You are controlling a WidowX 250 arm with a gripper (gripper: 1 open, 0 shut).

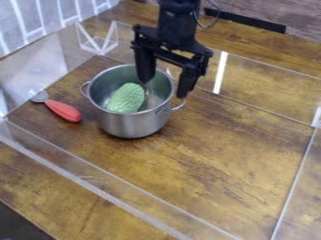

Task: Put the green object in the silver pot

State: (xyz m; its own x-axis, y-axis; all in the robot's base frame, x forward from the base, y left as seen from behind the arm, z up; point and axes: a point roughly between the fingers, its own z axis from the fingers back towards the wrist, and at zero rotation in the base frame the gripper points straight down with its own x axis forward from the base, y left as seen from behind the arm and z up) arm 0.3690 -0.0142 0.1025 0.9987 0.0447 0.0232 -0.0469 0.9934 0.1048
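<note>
We see a dark wooden table point(238, 159) behind clear plastic walls point(75, 159), the green object point(126, 97) inside the silver pot point(126, 124), and the gripper point(166, 80) spread, grasping nothing.

arm point(179, 11): cut off by the picture's top edge
silver pot point(126, 123): far rim partly behind gripper point(166, 82)
red-handled tool point(60, 110): head too small to tell

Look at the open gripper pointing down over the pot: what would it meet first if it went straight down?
Probably the silver pot: the gripper seems over its far rim, beside the green object, though depth is unclear.
</note>
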